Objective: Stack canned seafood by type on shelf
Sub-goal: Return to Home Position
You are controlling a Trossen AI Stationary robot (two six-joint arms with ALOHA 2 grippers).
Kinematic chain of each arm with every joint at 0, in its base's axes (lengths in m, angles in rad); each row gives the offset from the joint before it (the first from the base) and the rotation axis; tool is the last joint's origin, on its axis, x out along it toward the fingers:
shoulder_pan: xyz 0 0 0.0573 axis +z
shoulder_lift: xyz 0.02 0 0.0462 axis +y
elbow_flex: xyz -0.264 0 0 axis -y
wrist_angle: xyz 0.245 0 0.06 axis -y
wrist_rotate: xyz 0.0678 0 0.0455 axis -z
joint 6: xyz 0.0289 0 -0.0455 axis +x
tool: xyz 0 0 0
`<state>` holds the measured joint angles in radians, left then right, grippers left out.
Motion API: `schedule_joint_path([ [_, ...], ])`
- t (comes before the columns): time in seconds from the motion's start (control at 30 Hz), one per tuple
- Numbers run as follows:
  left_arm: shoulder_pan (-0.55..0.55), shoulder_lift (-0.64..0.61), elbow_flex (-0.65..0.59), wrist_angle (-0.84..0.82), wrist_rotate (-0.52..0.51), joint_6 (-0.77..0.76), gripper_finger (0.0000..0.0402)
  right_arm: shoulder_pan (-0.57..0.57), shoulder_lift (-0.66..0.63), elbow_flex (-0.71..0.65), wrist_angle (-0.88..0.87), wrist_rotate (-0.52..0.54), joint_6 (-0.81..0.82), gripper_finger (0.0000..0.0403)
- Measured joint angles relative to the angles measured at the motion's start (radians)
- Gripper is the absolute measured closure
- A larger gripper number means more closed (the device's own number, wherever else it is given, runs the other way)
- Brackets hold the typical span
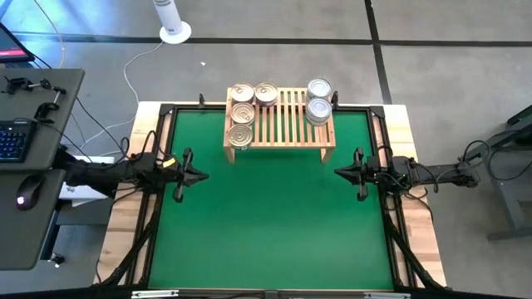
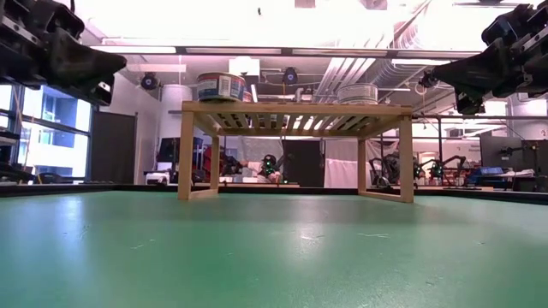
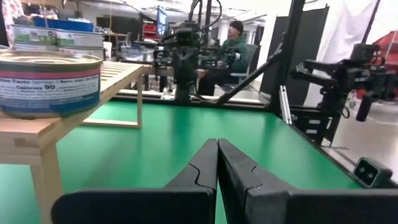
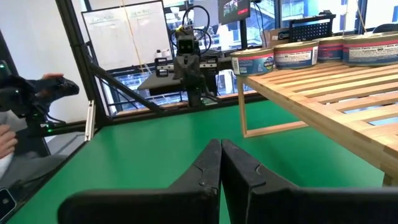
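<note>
The light-wood shelf [image 1: 287,124] stands by its short legs at the far middle of the green mat. Several gold-topped tins [image 1: 242,114] sit on its left part, in a row plus one [image 1: 266,94] beside it. Two stacks of silver-topped tins [image 1: 318,110] rest at its far right. In the low view tins [image 2: 220,86] show on top of the shelf [image 2: 295,109]. My left gripper [image 1: 201,174] hangs shut over the mat's left side, clear of the shelf. My right gripper [image 1: 339,172] hangs shut over the right side. Both wrist views show shut fingers, left [image 3: 217,149] and right [image 4: 221,149].
The green mat [image 1: 266,224] lies bare in front of the shelf and between the arms. A black frame [image 1: 378,133] edges the mat. A person sits beyond the table [image 3: 233,37]. A desk with keyboard and mouse [image 1: 25,158] stands off to the left.
</note>
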<state>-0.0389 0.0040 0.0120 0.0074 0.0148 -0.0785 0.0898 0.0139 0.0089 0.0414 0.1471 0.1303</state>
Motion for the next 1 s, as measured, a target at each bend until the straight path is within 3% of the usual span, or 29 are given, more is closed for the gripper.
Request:
schedule_joint_path([
  [1.0,-0.003,0.000,0.000,0.002,0.000,-0.015,0.0401,0.000,0.000,0.000,0.000,0.000,0.000,0.0402],
])
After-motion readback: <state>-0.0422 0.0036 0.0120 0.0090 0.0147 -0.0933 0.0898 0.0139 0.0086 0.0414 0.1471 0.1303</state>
